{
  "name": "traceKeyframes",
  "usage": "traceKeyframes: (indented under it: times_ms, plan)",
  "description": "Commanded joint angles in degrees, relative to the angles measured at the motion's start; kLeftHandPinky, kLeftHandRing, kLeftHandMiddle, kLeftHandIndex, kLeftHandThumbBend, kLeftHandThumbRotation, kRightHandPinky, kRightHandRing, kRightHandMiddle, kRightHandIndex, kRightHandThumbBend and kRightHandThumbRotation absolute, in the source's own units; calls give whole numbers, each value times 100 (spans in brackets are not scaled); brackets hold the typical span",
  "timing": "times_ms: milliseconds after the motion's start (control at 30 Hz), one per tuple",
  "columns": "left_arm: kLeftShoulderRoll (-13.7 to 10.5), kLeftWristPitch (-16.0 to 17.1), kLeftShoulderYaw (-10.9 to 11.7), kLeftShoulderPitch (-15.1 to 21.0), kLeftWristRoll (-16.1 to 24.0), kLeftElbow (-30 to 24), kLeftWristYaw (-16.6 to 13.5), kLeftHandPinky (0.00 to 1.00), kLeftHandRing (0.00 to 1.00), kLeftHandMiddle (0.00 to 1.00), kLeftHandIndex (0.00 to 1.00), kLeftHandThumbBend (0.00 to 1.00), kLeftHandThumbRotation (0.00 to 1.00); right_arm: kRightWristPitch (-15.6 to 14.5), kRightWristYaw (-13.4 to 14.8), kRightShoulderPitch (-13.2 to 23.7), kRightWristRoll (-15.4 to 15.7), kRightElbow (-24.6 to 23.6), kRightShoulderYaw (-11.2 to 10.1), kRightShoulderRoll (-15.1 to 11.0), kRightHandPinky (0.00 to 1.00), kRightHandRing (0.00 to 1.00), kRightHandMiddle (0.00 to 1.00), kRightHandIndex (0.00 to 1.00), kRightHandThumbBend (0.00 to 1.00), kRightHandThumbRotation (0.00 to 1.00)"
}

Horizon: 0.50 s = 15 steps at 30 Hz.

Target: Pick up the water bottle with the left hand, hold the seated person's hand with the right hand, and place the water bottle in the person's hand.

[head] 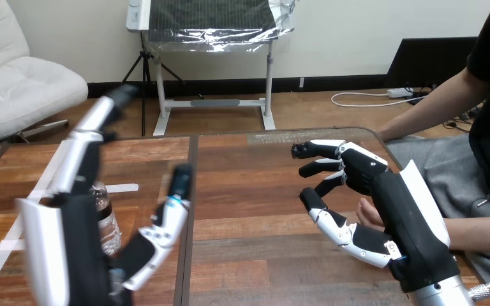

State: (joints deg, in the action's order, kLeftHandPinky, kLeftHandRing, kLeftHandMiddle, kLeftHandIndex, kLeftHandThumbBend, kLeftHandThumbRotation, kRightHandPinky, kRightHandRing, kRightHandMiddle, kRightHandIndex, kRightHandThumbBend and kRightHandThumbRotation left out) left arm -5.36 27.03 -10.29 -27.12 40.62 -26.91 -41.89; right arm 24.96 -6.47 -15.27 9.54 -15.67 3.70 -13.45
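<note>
In the head view, the desk [255, 191] is of brown wood, and a dark seam runs across it from the far edge to the near edge, a little left of the middle.

The left hand [80, 252] stands up near the near left corner of the desk. It is wide open: the fingers are straight and point up toward the far edge, and the thumb is spread out to the right. It holds nothing.

The water bottle [105, 220] stands upright on the left part of the desk, just behind this hand, in the gap between the palm and the thumb. The hand hides a part of it. I cannot tell if the hand touches the bottle, but no finger is curled round it. A strip of white tape [122, 188] lies on the desk just beyond the bottle.

The right hand [386, 197] is over the right part of the desk, near the right edge. Its fingers point to the left, spread apart and only a little bent, and the thumb is stretched out below them. It is open and grips nothing.

The person's hand [368, 213] lies at the right edge of the desk, just behind the right hand, and shows between its fingers and its thumb. The rest of it is hidden. I cannot tell if the two touch.
</note>
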Motion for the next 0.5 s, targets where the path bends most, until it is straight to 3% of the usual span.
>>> traceKeyframes:
  times_ms: [0,467]
  plan:
    - [515,-167,289,278,108,-285,-218,81,86,86,83,53,23,83,48,244,-51,-64,-23,88,51,66,75,70,32,1]
    - [354,-340,609,404,123,-185,-492,90,92,89,85,61,23,-2,23,234,-105,-83,12,116,48,65,75,70,32,0]
